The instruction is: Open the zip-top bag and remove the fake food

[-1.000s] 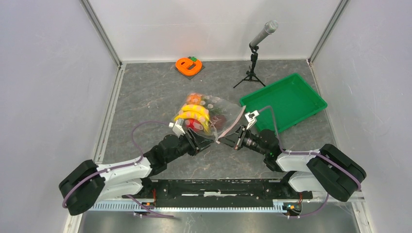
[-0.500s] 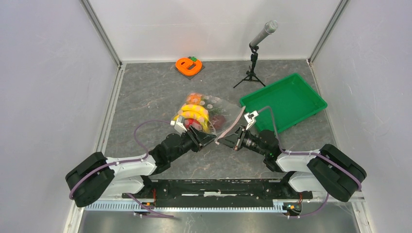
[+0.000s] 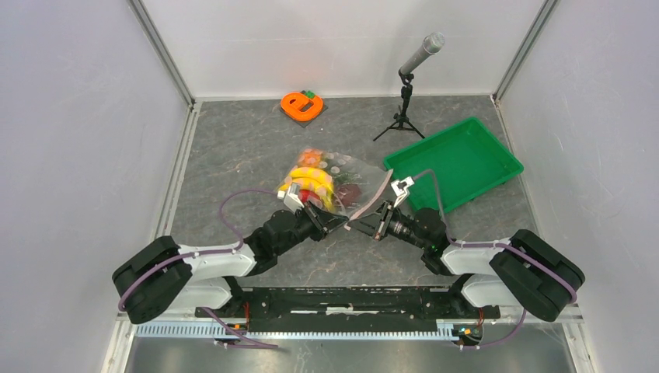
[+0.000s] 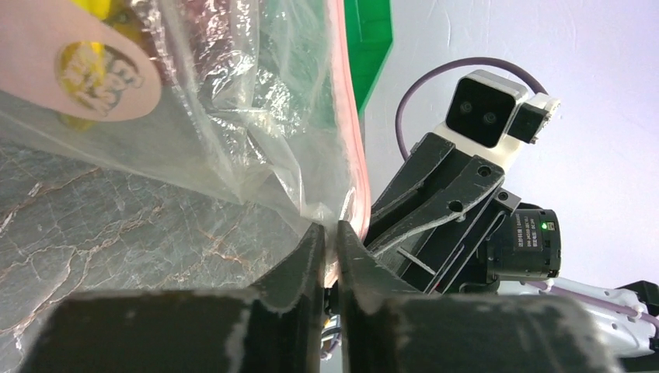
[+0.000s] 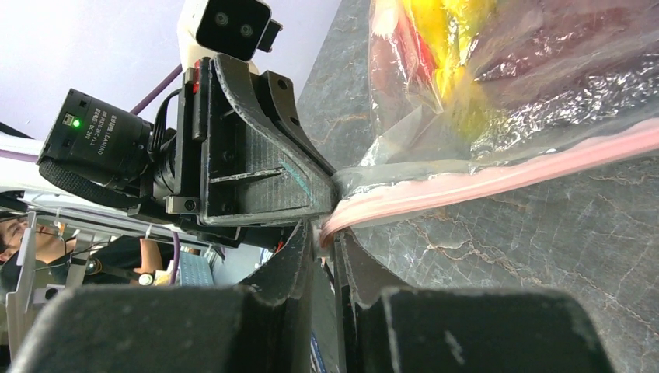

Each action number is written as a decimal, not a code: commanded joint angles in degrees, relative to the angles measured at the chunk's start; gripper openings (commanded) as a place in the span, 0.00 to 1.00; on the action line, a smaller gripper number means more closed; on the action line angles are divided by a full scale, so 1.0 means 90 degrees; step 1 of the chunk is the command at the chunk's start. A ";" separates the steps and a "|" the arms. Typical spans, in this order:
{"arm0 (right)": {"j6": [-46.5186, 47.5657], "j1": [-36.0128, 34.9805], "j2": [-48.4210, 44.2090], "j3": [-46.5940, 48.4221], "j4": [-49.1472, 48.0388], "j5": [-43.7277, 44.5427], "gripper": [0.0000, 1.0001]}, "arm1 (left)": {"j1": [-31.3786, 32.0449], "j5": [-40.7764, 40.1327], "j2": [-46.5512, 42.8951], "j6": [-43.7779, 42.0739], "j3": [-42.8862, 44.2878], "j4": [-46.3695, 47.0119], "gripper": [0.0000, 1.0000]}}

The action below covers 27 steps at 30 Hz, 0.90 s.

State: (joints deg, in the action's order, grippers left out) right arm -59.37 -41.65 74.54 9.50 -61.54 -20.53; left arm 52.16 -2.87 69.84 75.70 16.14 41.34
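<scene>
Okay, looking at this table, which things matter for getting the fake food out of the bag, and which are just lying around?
In the job: zip-top bag; fake food inside it; left gripper and right gripper, both pinching the bag's pink zip edge.
Lying about: orange e-shaped object; microphone on its stand; green tray.

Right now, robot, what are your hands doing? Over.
Left hand pinching zip-top bag edge. Right hand pinching it too. Fake food inside. Nothing blocking.
</scene>
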 commanded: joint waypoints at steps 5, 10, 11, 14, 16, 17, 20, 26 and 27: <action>-0.0016 -0.0040 -0.0087 0.0016 -0.0378 0.0077 0.00 | 0.0023 -0.0022 -0.0332 0.0091 0.0017 0.0018 0.02; 0.0044 0.0015 -0.0312 -0.0040 0.0006 0.0330 0.00 | 0.0020 0.0008 -0.0948 -0.0032 -0.0141 -0.0635 0.02; 0.0054 0.0032 -0.0367 -0.0071 0.0078 0.0380 0.00 | 0.0024 0.0040 -0.1091 -0.0083 -0.0129 -0.0888 0.02; 0.0050 0.0093 -0.0511 -0.0141 0.0200 0.0509 0.00 | 0.0025 0.0175 -0.1502 -0.0334 -0.0056 -0.1712 0.02; 0.0052 0.0130 -0.0589 -0.0174 0.0273 0.0535 0.00 | 0.0025 0.0257 -0.1750 -0.0452 -0.0036 -0.2184 0.02; 0.0061 0.0152 -0.0619 -0.0179 0.0315 0.0558 0.00 | 0.0025 0.0288 -0.1880 -0.0483 -0.0059 -0.2362 0.02; 0.0076 0.0184 -0.0692 -0.0187 0.0406 0.0607 0.00 | 0.0020 0.0290 -0.2241 -0.0562 -0.0121 -0.2817 0.02; 0.0100 0.0214 -0.0777 -0.0151 0.0500 0.0587 0.00 | 0.0023 0.0271 -0.2979 -0.0711 -0.0140 -0.3677 0.02; 0.0109 0.0209 -0.0787 -0.0148 0.0500 0.0573 0.00 | 0.0024 0.0255 -0.3060 -0.0716 -0.0153 -0.3667 0.04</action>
State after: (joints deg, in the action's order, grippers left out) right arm -59.16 -39.90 68.86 8.10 -55.72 -16.25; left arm 52.47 -0.93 45.56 72.36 15.31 13.08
